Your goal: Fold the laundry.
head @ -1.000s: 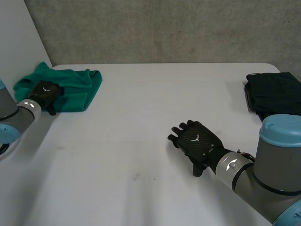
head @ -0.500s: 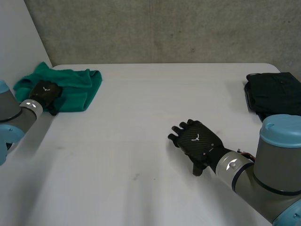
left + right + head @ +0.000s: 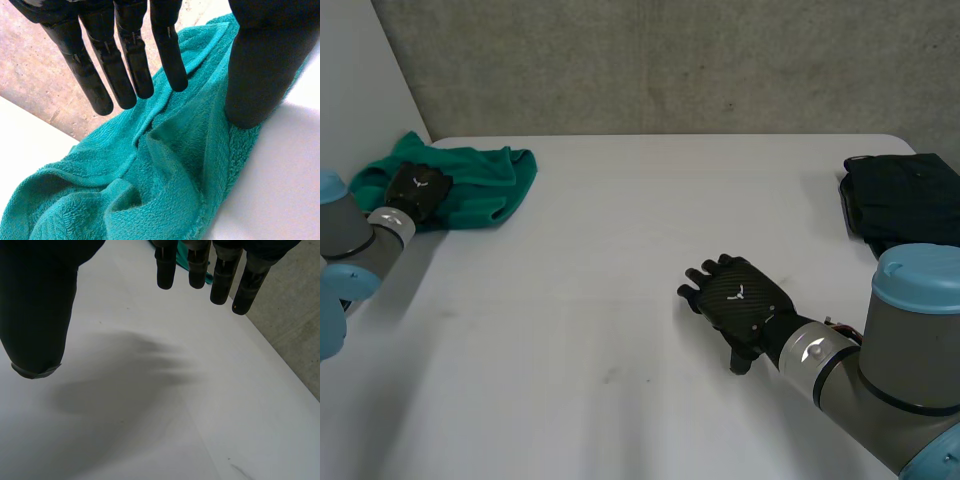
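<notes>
A crumpled green towel (image 3: 480, 183) lies at the table's far left corner. My left hand (image 3: 417, 190) rests on the towel's left part. In the left wrist view its fingers (image 3: 125, 65) hang fairly straight just above the folds of the towel (image 3: 165, 180), and its thumb (image 3: 257, 70) presses down on the cloth near the towel's edge. No cloth is pinched between them. My right hand (image 3: 740, 298) hovers palm down over the bare table at the near right, with fingers (image 3: 220, 275) straight and spread and nothing under them.
A folded black garment (image 3: 905, 200) lies at the table's right edge. The white table (image 3: 620, 300) stretches bare between the two hands. A grey wall stands behind the far edge, and a white panel rises at the left.
My left hand has slid farther onto the green towel and its fingers have drawn closer to the thumb. The towel's near edge has shifted slightly. The right hand has not moved.
</notes>
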You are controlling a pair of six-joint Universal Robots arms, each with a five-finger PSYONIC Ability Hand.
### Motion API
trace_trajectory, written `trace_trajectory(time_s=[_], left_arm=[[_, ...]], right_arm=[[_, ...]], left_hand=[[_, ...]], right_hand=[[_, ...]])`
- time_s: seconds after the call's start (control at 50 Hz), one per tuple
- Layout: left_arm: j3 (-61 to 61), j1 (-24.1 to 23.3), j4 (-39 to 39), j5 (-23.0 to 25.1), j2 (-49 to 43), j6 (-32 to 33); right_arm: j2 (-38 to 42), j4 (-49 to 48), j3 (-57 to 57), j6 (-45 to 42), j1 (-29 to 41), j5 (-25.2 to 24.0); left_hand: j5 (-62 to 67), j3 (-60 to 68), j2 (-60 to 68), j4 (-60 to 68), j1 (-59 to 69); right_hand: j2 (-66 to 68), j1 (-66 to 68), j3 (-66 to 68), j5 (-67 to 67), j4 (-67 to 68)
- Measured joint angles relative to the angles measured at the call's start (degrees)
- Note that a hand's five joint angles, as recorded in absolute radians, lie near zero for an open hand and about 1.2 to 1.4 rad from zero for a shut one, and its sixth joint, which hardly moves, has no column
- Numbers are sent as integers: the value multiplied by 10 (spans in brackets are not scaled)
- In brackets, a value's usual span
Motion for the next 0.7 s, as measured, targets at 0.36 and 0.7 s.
trace_trajectory(time_s=[0.36, 0.7], left_arm=[[-51, -24, 52, -36, 18, -2], [-342, -141, 67, -50, 286, -128]], right_arm=[[0, -3, 0, 0, -1, 1], [-18, -8, -13, 13, -46, 18]], left_hand=[[216, 232, 234, 239, 204], [215, 234, 235, 239, 204]], right_hand=[[0, 0, 0, 0, 0], [0, 0, 0, 0, 0]])
